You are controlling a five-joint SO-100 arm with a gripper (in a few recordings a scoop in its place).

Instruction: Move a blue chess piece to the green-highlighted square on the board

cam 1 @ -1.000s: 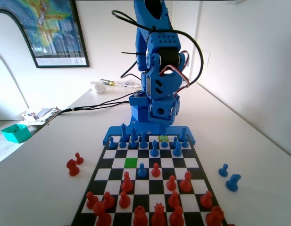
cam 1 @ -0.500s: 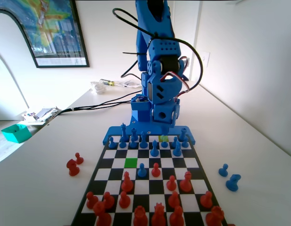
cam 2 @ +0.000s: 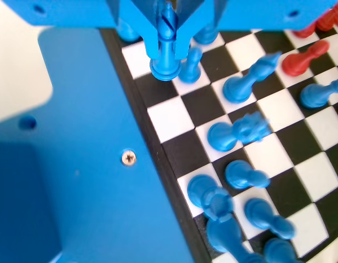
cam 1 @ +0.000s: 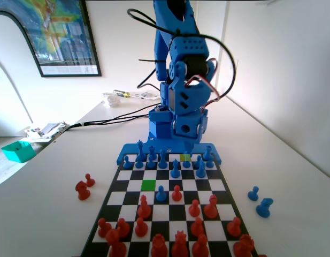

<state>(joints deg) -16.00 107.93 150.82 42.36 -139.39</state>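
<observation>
In the wrist view my gripper (cam 2: 166,46) is shut on a slim blue chess piece (cam 2: 165,55). The piece hangs upright with its round base just above a black cell at the board's (cam 2: 171,118) back edge. Other blue pieces stand close to its right. In the fixed view the gripper (cam 1: 186,143) hangs low over the blue back row, above a pale yellow-green cell (cam 1: 185,157). The green-highlighted square (cam 1: 148,184) lies two rows nearer the camera and to the left, with no piece on it. A blue pawn (cam 1: 161,194) stands just right of it.
Red pieces (cam 1: 178,243) crowd the board's near rows, and a red pawn (cam 1: 176,193) stands mid-board. Off the board lie two red pieces (cam 1: 83,188) on the left and two blue ones (cam 1: 261,202) on the right. A teal box (cam 1: 17,151) sits far left.
The arm's upper part has swung slightly to the right in the fixed view. The gripper stays low over the back row, and the pieces on the board have not moved.
</observation>
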